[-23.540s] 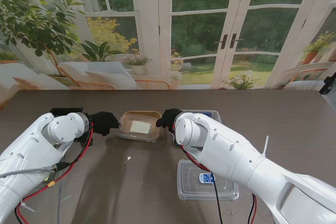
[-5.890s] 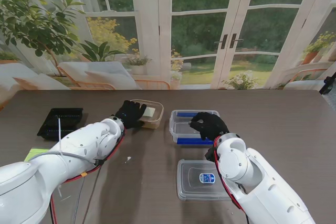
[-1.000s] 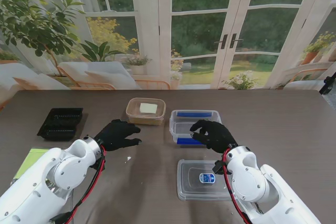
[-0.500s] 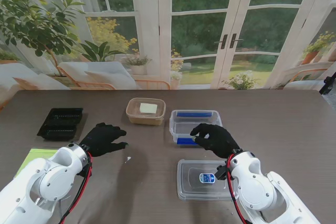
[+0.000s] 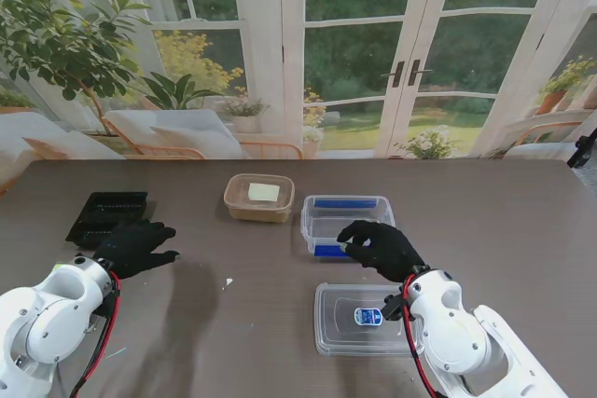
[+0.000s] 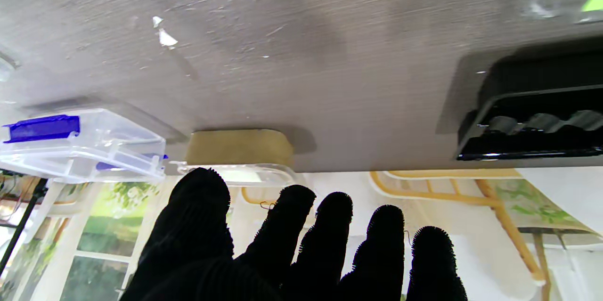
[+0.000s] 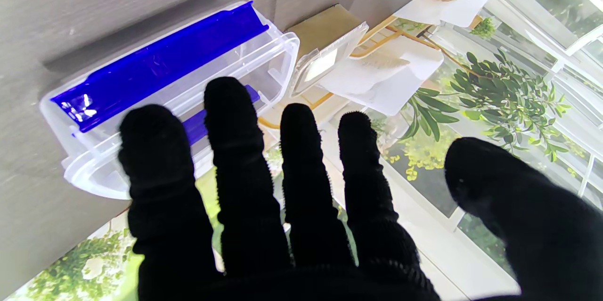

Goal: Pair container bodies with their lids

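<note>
three container bodies (image 5: 346, 221) (tan, clear, black), two loose lids (image 5: 364, 319); left hand (image 5: 133, 247) and right hand (image 5: 380, 246) spread, holding nothing.

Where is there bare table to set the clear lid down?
Bare: the right side beyond the blue-latched clear box, and the middle between the left hand and clear lid. Crowded: around the tan container, box and right hand.
</note>
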You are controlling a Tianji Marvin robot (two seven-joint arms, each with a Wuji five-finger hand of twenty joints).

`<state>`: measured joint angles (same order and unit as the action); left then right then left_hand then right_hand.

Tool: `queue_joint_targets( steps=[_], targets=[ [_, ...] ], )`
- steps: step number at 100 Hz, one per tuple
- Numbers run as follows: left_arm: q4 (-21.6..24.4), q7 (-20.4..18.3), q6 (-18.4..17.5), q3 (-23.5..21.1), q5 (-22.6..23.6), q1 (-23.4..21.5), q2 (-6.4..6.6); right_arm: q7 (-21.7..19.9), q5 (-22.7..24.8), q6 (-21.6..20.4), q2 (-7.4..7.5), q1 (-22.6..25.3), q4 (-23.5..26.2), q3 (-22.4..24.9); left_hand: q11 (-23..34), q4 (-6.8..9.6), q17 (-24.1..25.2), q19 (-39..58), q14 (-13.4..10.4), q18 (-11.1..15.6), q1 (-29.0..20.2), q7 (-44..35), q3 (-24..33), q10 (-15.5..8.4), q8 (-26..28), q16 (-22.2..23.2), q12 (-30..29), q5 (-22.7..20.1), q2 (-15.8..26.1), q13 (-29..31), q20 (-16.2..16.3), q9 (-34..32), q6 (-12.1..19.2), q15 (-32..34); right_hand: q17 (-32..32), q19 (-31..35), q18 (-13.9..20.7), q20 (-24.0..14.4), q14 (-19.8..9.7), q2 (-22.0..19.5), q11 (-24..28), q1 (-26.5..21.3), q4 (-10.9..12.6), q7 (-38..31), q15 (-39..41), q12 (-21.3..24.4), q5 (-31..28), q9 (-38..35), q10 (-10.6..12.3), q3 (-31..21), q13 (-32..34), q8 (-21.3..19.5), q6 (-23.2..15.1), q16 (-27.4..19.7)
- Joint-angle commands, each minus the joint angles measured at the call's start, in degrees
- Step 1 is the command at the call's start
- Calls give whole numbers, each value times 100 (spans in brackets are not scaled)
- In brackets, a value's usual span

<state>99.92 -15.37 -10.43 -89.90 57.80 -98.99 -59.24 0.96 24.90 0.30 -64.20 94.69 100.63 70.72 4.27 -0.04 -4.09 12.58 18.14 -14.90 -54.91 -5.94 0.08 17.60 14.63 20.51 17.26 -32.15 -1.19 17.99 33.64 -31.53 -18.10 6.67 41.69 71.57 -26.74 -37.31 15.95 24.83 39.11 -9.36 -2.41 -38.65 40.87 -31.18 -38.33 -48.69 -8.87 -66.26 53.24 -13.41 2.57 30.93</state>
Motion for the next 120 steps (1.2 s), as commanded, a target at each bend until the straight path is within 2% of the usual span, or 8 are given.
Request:
queue_joint_targets(
  steps=[1, 22, 39, 64, 86, 88, 91, 120],
  targets=[
    [-153, -173, -31, -115, 125, 83, 70, -90, -27, -18, -14, 5, -33, -34, -34, 68, 122, -215, -56, 8, -165, 111, -30, -94, -26, 4, 26, 173, -211, -133, 63, 177, -72, -103, -1828, -78, 101, 108, 33, 93, -88, 5, -156, 9, -68, 43, -148, -95, -66, 363, 48, -21, -4, -71],
    [-693, 40, -147, -197, 443, 373, 105, -114, -103, -1, -19, -75, -147, -107, -18, 102, 156, -259, -97, 65, -378, 110, 69, -151, -22, 3, 22, 270, -564, -184, 22, 250, -94, -87, -1831, -92, 96, 115, 39, 79, -98, -8, -157, 25, -79, 39, -148, -101, -81, 363, 45, -11, 18, -63],
    [-1035, 189, -184, -196, 917, 546, 154, -137, -131, 3, -18, -106, -207, -154, 10, 110, 238, -354, -205, 154, -487, 46, 175, -239, 17, 4, 26, 251, -854, -198, -70, 230, -75, -62, -1830, -95, 95, 118, 60, 66, -98, -10, -156, 30, -76, 36, -141, -109, -82, 360, 60, -7, 24, -57],
    [-1280, -4, -119, -307, 1198, 645, 212, -159, -187, 16, -21, -164, -290, -236, 12, 79, 290, -411, -270, 187, -572, -11, 366, -346, 60, -7, 13, 189, -1104, -190, -160, 224, 46, -32, -1831, -99, 92, 122, 64, 47, -99, -13, -154, 43, -69, 35, -119, -135, -109, 357, 88, -1, 40, -51],
    [-1632, 62, -72, -251, 1205, 820, 239, -207, -246, 24, -18, -195, -342, -271, 20, 30, 78, -305, -289, 224, -561, 7, 562, -307, 65, 4, 7, 244, -1216, -152, -153, 249, -22, 22, -1826, -119, 66, 134, 76, 26, -105, -20, -152, 65, -68, 37, -114, -163, -130, 353, 110, 11, 69, -49],
    [-1664, 66, -71, -240, 1201, 837, 241, -210, -251, 26, -18, -193, -340, -269, 23, -72, 41, -196, -292, 229, -301, 12, 1090, -299, 71, 21, 1, 262, -1340, -121, -60, 249, -25, 38, -1825, -120, 66, 134, 75, 19, -108, -19, -152, 68, -68, 38, -110, -158, -132, 354, 111, 12, 69, -49],
    [-1717, 79, -72, -222, 1185, 864, 244, -214, -257, 30, -17, -185, -331, -262, 23, -101, -4, -153, -304, 256, -238, 16, 1256, -291, 72, 34, 0, 274, -1404, -102, -29, 258, -49, 59, -1812, -118, 68, 136, 80, 16, -107, -16, -151, 69, -66, 37, -115, -166, -131, 355, 117, 13, 74, -48],
    [-2122, 303, -95, -74, 1196, 1115, 272, -251, -341, 80, -20, -194, -355, -273, 38, -115, -61, -133, -383, 367, -227, 53, 1423, -303, 58, 81, 26, 410, -1480, -125, -4, 316, -72, 140, -1785, -126, 43, 147, 106, -18, -105, -25, -147, 76, -59, 37, -123, -210, -163, 342, 150, 19, 119, -44]
  ],
)
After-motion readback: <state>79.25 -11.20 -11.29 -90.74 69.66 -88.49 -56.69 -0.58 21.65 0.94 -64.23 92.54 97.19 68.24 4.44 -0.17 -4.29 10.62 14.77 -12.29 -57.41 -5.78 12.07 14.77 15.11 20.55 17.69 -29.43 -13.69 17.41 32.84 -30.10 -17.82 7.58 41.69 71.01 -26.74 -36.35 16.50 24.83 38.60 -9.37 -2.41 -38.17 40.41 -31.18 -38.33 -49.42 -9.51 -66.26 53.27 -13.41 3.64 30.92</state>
